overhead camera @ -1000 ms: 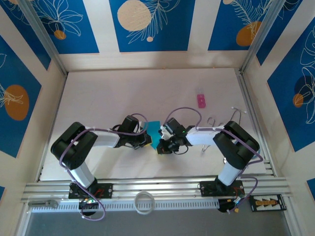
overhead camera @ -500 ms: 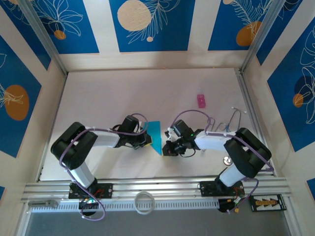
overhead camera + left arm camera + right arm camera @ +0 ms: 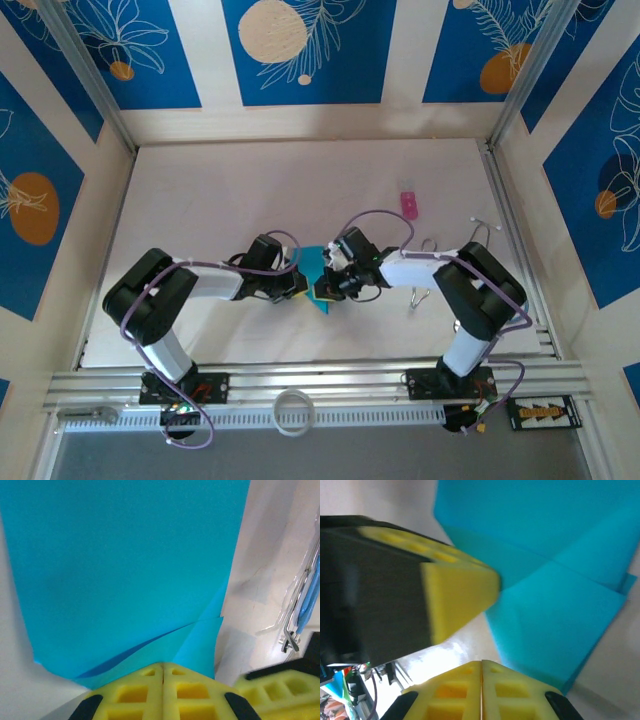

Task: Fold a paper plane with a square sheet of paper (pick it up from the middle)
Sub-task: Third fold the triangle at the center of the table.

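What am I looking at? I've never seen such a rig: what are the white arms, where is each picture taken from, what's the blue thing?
Two robot arms are bolted to the near edge of a table, each ending in a two-finger gripper. The wide picture comes from a fixed camera above and behind them. The two close-ups come from a camera on each wrist; the yellow foam below is that arm's own fingers. The blue thing is a partly folded sheet of paper lying between the arms. The left gripper and the right gripper are both shut at the paper; pinching or pressing, I cannot tell. A pink object lies farther back.
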`<action>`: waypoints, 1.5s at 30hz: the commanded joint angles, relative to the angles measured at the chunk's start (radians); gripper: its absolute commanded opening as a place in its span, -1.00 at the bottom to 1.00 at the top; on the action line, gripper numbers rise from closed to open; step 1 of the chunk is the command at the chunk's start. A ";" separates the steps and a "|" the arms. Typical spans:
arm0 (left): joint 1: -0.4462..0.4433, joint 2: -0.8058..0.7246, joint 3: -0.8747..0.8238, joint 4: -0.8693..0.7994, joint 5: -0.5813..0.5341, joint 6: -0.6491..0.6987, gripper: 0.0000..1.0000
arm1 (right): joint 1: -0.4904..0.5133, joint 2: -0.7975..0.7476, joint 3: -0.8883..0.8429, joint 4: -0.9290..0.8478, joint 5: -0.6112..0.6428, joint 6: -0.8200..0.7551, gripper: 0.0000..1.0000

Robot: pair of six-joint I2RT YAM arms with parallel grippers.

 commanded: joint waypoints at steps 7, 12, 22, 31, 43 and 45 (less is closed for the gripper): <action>-0.016 -0.067 0.005 -0.028 -0.028 0.030 -0.83 | -0.013 0.034 -0.061 -0.037 0.026 0.048 -0.95; -0.048 -0.059 0.016 -0.028 -0.032 0.031 -0.85 | -0.015 0.046 -0.063 -0.038 0.032 0.057 -0.97; -0.019 0.018 0.007 -0.064 -0.092 0.046 -0.94 | -0.020 0.059 -0.057 -0.080 0.045 0.038 -1.00; 0.107 0.024 -0.037 -0.025 -0.048 0.070 -0.95 | -0.022 0.070 -0.066 -0.102 0.065 0.023 -1.00; 0.222 -0.008 0.029 -0.150 -0.037 0.156 -0.96 | -0.029 0.065 -0.066 -0.110 0.056 -0.013 -1.00; 0.222 -0.032 0.046 -0.172 -0.032 0.160 -0.96 | -0.036 0.062 -0.059 -0.119 0.056 -0.030 -1.00</action>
